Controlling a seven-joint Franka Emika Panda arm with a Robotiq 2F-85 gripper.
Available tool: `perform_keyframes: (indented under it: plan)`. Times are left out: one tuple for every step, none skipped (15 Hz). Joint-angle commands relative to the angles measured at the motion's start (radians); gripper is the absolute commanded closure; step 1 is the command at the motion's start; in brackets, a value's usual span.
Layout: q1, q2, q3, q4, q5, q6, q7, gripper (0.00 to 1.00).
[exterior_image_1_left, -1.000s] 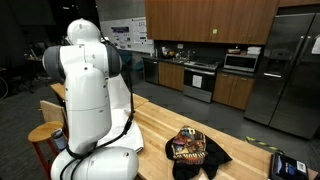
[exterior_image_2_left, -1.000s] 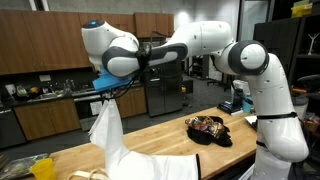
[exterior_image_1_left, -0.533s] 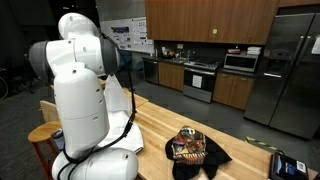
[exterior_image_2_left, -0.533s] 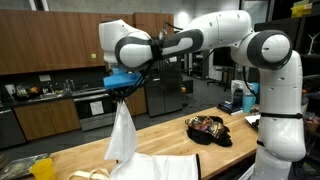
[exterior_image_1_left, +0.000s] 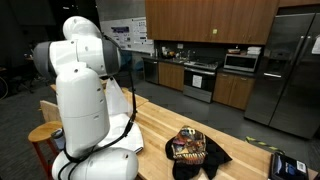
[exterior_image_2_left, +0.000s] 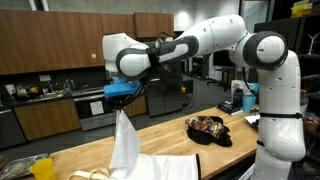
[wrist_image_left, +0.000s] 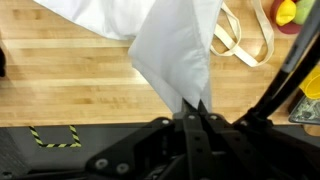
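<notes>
My gripper (exterior_image_2_left: 123, 101) hangs high over the wooden table (exterior_image_2_left: 170, 138) and is shut on a corner of a white cloth (exterior_image_2_left: 125, 145). The cloth drapes down from the fingers, and its lower part lies bunched on the table. In the wrist view the gripper (wrist_image_left: 196, 108) pinches the tip of the white cloth (wrist_image_left: 178, 52), which fans out toward the table (wrist_image_left: 70, 80) below. The arm's white body (exterior_image_1_left: 82, 95) fills the left of an exterior view and hides the gripper there.
A dark, patterned bundle of fabric (exterior_image_2_left: 207, 130) (exterior_image_1_left: 195, 150) lies on the table nearer the robot base. A cloth tote handle (wrist_image_left: 240, 45) and a yellow-green object (wrist_image_left: 288, 12) show in the wrist view. A blue box (exterior_image_1_left: 290, 165) sits at the table's end. Kitchen cabinets stand behind.
The gripper has carried the cloth corner sideways toward the robot base and slightly lower. More of the cloth now hangs over the middle of the table.
</notes>
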Motion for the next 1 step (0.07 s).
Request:
perform_keyframes:
  plan:
    - [0.019, 0.001, -0.020, 0.006, 0.003, -0.003, -0.002, 0.98]
